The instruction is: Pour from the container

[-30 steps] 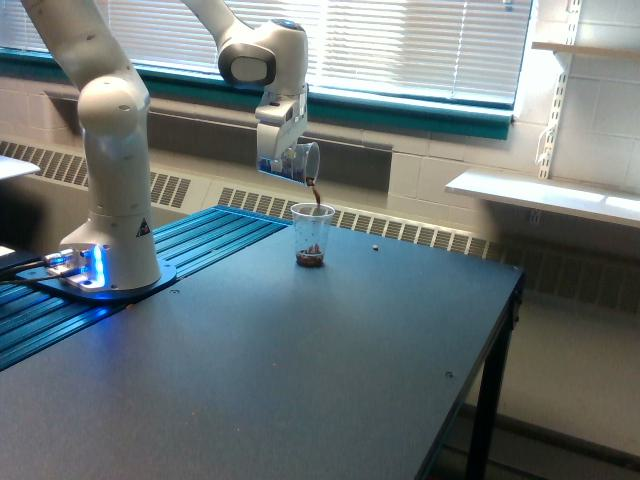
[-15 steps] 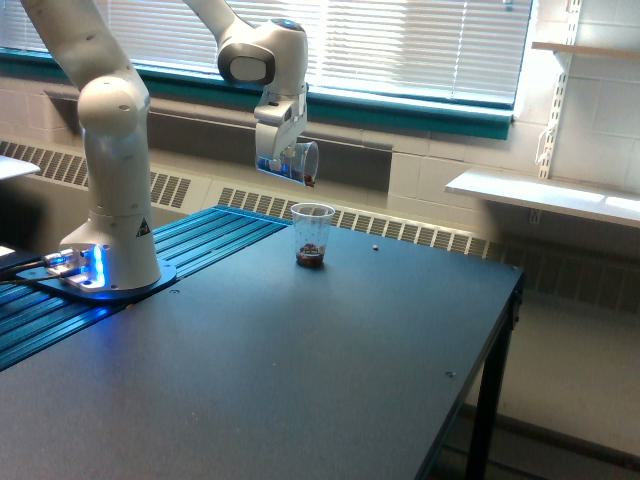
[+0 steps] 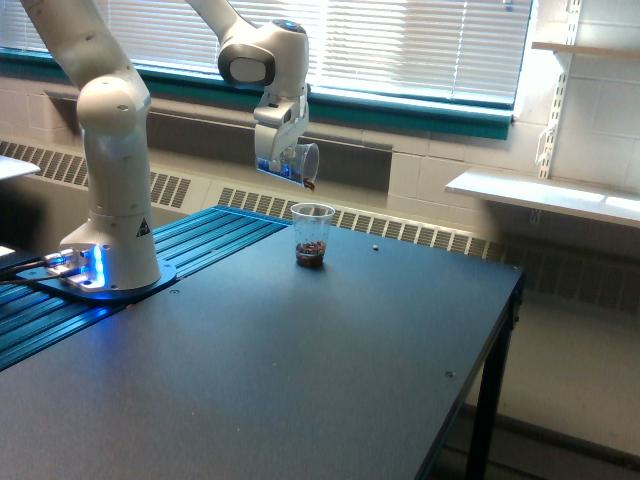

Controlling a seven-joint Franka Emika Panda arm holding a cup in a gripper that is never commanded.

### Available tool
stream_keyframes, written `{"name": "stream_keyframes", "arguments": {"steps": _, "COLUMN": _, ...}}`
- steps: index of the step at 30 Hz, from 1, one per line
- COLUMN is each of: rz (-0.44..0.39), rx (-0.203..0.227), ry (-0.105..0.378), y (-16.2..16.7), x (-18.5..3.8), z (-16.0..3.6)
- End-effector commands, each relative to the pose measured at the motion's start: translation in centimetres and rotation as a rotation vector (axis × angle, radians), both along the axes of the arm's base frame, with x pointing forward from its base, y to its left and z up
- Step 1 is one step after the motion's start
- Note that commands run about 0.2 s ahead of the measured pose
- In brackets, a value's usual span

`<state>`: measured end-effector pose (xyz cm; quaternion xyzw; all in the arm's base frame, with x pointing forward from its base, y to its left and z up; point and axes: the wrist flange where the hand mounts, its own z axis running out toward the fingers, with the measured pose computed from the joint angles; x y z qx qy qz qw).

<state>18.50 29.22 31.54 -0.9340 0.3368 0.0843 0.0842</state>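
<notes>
Pincer (image 3: 284, 160) clamped on the container (image 3: 299, 163), which sits at the pincer's tip, tipped on its side, mouth to the exterior view's right, above the taller cup (image 3: 312, 236) standing on the surface (image 3: 300, 380).

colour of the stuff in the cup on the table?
Dark reddish-brown, piled at the bottom of the tall clear plastic cup; exterior view only.

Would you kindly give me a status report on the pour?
Gripper shut on container, tipped above cup. Dark material in cup's bottom. One stray bit on table; nothing in the way.
</notes>
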Motion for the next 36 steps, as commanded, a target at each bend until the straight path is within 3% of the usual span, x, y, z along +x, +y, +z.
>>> {"name": "stream_keyframes", "arguments": {"steps": 1, "rz": -0.004, "rx": 0.003, "ry": 0.010, "y": -0.2, "x": 0.0, "z": -0.1}}
{"name": "stream_keyframes", "arguments": {"steps": 36, "rz": -0.040, "rx": 0.007, "ry": 0.053, "y": -1.5, "x": 0.1, "z": -0.7}}
